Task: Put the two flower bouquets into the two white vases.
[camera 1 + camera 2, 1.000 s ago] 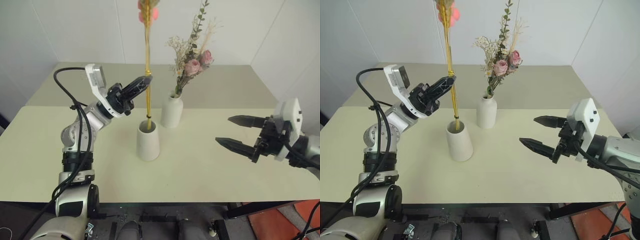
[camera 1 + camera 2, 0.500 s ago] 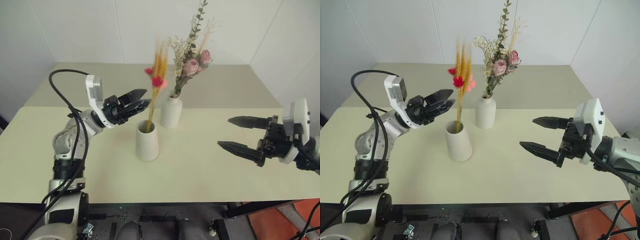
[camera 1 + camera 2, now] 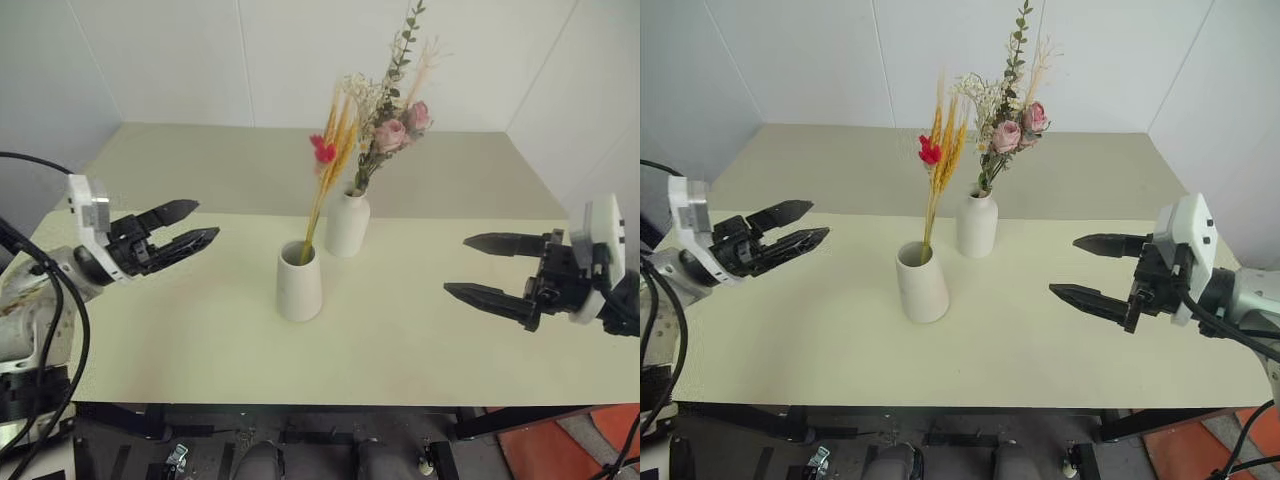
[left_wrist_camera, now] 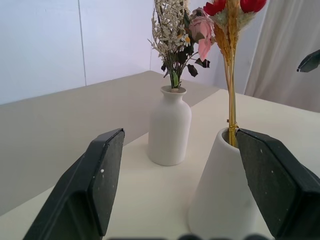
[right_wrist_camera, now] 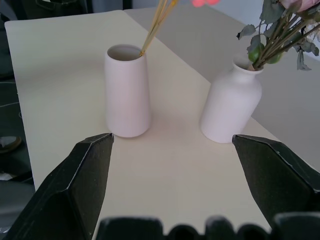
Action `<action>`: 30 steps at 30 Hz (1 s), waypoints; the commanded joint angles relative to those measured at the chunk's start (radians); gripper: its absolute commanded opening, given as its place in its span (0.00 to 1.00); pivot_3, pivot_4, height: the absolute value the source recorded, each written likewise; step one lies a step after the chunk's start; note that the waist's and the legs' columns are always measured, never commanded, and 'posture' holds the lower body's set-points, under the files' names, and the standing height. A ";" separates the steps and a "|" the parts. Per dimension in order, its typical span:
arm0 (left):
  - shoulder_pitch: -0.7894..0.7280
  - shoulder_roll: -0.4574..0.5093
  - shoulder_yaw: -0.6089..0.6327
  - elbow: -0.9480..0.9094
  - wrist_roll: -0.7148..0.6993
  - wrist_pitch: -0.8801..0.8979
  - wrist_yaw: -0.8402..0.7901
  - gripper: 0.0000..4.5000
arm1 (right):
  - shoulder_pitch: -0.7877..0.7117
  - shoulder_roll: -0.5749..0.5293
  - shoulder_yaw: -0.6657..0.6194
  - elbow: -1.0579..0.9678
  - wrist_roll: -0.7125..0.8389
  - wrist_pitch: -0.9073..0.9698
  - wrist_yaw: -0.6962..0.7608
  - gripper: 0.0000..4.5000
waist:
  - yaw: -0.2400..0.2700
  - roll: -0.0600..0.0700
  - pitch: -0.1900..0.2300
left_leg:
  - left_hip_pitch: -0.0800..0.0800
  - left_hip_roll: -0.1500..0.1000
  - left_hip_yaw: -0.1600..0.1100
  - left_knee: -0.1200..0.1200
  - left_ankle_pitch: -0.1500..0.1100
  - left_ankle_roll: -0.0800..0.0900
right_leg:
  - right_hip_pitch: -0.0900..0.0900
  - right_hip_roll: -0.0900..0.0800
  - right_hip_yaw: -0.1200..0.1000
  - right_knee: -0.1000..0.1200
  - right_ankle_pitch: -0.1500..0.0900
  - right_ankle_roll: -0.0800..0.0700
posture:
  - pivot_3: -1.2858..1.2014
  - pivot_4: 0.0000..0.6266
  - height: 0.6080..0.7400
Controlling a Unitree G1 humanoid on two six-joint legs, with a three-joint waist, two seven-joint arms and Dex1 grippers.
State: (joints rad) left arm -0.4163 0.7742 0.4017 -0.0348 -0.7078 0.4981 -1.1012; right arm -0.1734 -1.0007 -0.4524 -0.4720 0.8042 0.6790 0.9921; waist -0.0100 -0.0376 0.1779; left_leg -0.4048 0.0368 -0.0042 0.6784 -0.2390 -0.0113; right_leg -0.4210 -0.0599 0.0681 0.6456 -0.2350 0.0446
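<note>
Cone vase [image 3: 299, 281] and bottle vase [image 3: 347, 224] stand mid-table [image 3: 420, 330]; both sides lie bare.

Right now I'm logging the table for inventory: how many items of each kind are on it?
White vases: 2, a cone vase and a bottle vase
Flower bouquets: 2, a straw bunch and a rose bunch
Total: 4

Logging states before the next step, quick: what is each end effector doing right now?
Left end effector: open, holding nothing.
Right end effector: open, holding nothing.
</note>
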 commanded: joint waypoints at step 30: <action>-0.201 0.137 0.018 0.085 0.011 -0.123 -0.046 0.85 | 0.144 -0.026 -0.229 -0.008 -0.090 -0.047 -0.021 1.00 | -0.004 0.000 0.000 | 0.000 0.000 0.001 0.000 0.000 0.000 | 0.000 0.000 0.000 0.000 0.000 0.000 | 0.52 0.24 1.00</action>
State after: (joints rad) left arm -0.5841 0.9029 0.4083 0.0433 -0.6970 0.4083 -1.1409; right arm -0.0258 -1.0291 -0.6375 -0.4522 0.7115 0.6568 0.9858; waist -0.0144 -0.0377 0.1779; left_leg -0.4044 0.0372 -0.0031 0.6781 -0.2391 -0.0113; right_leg -0.4212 -0.0594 0.0686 0.6460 -0.2351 0.0446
